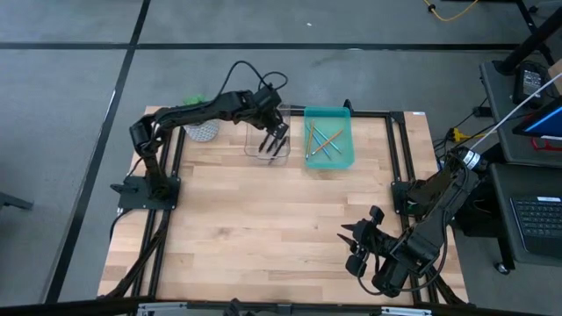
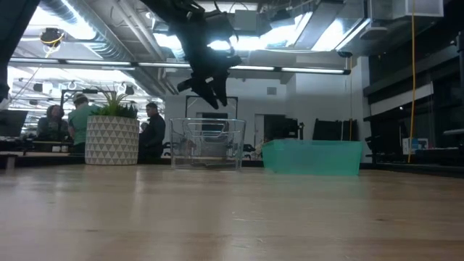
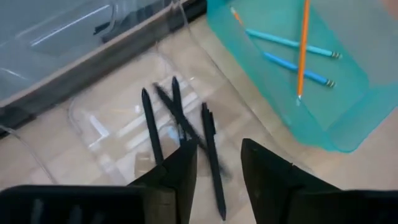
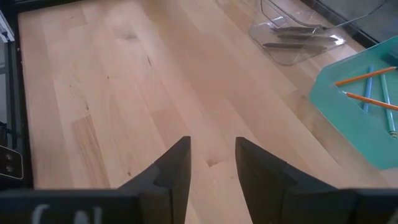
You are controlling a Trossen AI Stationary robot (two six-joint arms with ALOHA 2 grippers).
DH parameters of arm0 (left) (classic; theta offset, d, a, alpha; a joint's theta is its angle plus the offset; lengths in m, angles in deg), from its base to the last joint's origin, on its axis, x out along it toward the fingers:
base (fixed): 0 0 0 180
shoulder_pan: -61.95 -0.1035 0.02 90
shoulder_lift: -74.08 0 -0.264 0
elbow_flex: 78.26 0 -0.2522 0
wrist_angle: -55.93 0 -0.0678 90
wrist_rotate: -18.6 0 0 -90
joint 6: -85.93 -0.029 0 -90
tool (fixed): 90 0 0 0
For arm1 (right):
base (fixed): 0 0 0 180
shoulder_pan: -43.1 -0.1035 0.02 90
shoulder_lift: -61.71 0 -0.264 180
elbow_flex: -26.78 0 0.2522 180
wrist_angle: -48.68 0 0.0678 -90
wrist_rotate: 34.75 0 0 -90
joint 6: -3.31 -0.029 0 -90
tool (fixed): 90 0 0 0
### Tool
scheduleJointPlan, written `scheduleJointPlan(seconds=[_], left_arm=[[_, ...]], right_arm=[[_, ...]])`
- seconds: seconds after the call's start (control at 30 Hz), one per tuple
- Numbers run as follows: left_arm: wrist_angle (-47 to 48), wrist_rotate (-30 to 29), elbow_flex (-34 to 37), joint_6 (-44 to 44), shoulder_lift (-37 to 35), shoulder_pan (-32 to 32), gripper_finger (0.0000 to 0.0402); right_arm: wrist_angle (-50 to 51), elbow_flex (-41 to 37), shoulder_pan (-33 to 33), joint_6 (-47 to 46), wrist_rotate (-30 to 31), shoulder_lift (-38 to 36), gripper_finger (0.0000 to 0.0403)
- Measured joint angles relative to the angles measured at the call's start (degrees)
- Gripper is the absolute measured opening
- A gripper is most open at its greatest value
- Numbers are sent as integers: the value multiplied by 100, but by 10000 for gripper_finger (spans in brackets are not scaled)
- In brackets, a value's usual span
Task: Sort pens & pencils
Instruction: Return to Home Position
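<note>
A pale wooden surface (image 1: 263,228) sits inside a black metal frame (image 1: 391,149) on a grey floor (image 1: 70,88) marked with dark lines. At its far edge a transparent bin (image 1: 253,140) and a teal bin (image 1: 329,123) stand just beside each other. A white patterned pot (image 2: 112,141) holding a green plant stands near the clear bin, on the side away from the teal one. Three people (image 2: 78,116) stand in the room behind it. A laptop (image 1: 537,219) rests on a side desk, and a yellow cable (image 1: 452,10) lies on the floor.
</note>
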Motion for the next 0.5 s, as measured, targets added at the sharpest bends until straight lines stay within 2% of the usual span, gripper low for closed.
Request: scheduleJointPlan(seconds=[0.23, 0.5], left_arm=[[10, 38, 0, 23, -71, 4, 118], [1150, 1114, 0, -84, -316, 128, 118]], right_arm=[[-48, 0, 0, -46, -5, 0, 127], [-300, 0, -2, -6, -669, 0, 127]])
